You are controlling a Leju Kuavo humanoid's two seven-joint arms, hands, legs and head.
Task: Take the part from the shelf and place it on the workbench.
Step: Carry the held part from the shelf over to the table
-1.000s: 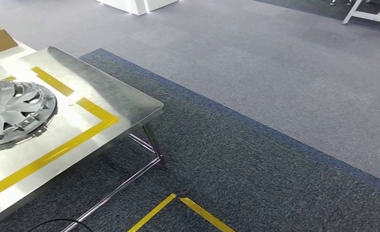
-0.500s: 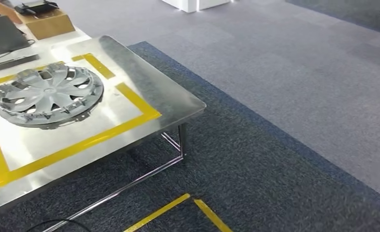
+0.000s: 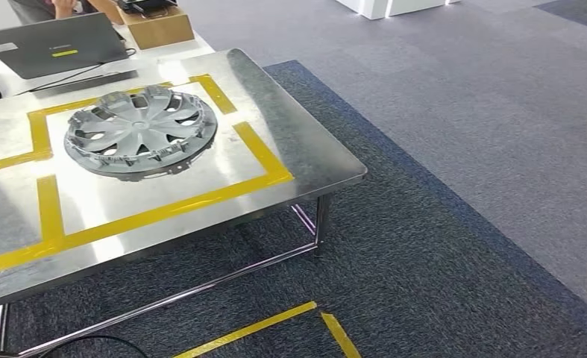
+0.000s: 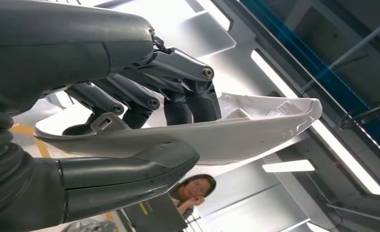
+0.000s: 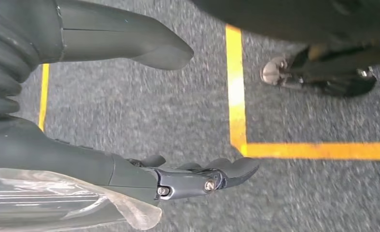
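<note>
My left hand (image 4: pixel 130 96) grips a pale, curved plastic part (image 4: pixel 246 133), thumb under it and fingers over its rim, held up against the ceiling lights. The steel workbench (image 3: pixel 305 142) stands ahead on the left in the head view, marked with yellow tape rectangles. A silver hubcap (image 3: pixel 141 130) lies inside one of them. My right hand (image 5: pixel 144 169) hangs above the dark carpet with its thumb apart from its fingers and nothing in it.
A grey laptop (image 3: pixel 51 45) and a cardboard box (image 3: pixel 159 28) sit at the bench's far side, with a person (image 3: pixel 59 7) behind them. Yellow floor tape (image 3: pixel 260 324) runs in front of the bench. Open carpet lies to the right.
The camera has turned left: the workbench and hubcap have slid rightward in the picture, and the laptop and box have come into sight.
</note>
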